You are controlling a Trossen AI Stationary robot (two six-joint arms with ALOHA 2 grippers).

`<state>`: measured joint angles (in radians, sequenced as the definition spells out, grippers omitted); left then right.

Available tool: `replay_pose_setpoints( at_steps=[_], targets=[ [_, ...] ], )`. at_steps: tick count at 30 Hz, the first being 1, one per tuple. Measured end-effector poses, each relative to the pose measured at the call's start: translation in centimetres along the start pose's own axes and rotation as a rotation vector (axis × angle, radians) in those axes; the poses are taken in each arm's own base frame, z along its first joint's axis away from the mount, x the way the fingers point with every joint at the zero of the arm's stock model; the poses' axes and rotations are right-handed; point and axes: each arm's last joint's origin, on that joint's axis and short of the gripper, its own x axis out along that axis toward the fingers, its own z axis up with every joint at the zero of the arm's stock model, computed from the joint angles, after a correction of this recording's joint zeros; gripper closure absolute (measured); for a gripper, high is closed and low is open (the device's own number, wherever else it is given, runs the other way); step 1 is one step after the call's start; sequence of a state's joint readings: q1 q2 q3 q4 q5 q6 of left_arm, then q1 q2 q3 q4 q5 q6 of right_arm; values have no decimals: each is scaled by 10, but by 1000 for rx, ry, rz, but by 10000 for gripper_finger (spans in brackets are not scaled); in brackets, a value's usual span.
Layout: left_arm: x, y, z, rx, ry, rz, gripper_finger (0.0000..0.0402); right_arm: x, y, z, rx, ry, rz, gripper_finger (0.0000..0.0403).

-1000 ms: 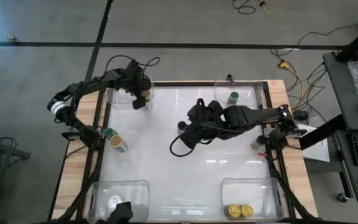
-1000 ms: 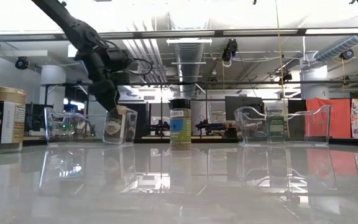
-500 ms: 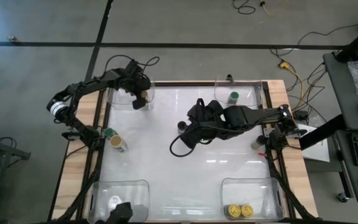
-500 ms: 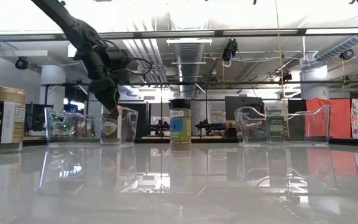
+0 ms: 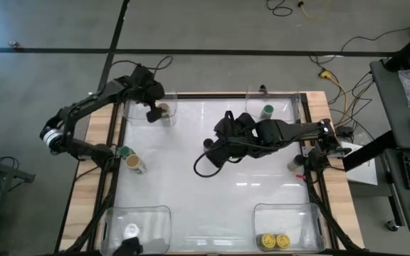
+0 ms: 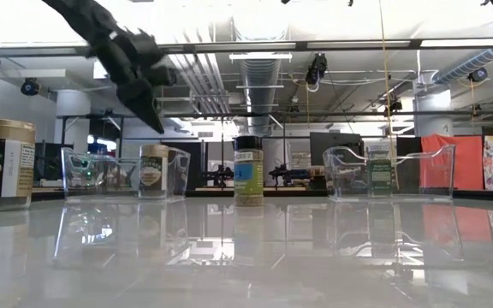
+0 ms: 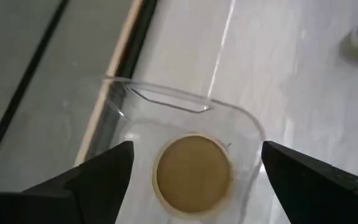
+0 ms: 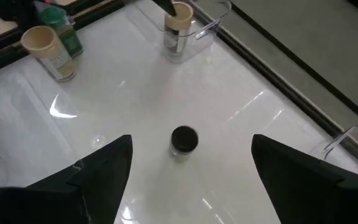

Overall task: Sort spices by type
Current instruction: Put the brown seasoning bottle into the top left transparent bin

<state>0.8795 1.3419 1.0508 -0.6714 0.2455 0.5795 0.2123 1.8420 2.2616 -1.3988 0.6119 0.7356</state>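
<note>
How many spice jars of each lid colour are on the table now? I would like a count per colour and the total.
yellow-lid jars: 2
tan-lid jars: 2
green-lid jars: 2
black-lid jar: 1
white-lid jar: 1
Total: 8 clearly seen; a dark item at the table's right edge is too small to tell.
</note>
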Motion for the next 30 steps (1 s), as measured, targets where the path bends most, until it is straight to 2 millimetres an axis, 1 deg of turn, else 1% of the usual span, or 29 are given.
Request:
replay_pose_setpoints(
  at_steps=[3,5,6,8,10,14,16,18,21,26,30],
  targets=[
    [-26,-8,1,-113,-53,28,63,4,-5,6,-9,-46,-45,73],
    [-43,-17,0,-210,-69,18,63,9,-7,12,-20,-93,-75,69],
    [-51,-23,-1,-230,-68,10,63,12,-8,16,-25,-114,-91,67],
    [-68,-39,-3,-220,-68,-19,67,20,-13,24,-35,-144,-105,63],
    [-81,-56,-5,-204,-75,-56,74,35,-15,35,-34,-183,-109,60],
    [-107,-90,-7,-180,-135,-138,89,57,-22,54,-72,-259,-116,61],
    [-118,-103,-9,-171,-168,-181,94,60,-26,63,-84,-300,-118,63],
    [-126,-114,-13,-188,-175,-208,98,61,-28,69,-83,-337,-115,64],
    [-136,-129,-21,-209,-145,-233,100,62,-27,73,-110,-361,-116,62],
    [-144,-147,-35,-223,-46,-248,100,64,-25,70,-144,-352,-119,58],
    [-147,-158,-39,-283,-8,-289,100,61,-18,64,-174,-333,-110,62]
  ],
)
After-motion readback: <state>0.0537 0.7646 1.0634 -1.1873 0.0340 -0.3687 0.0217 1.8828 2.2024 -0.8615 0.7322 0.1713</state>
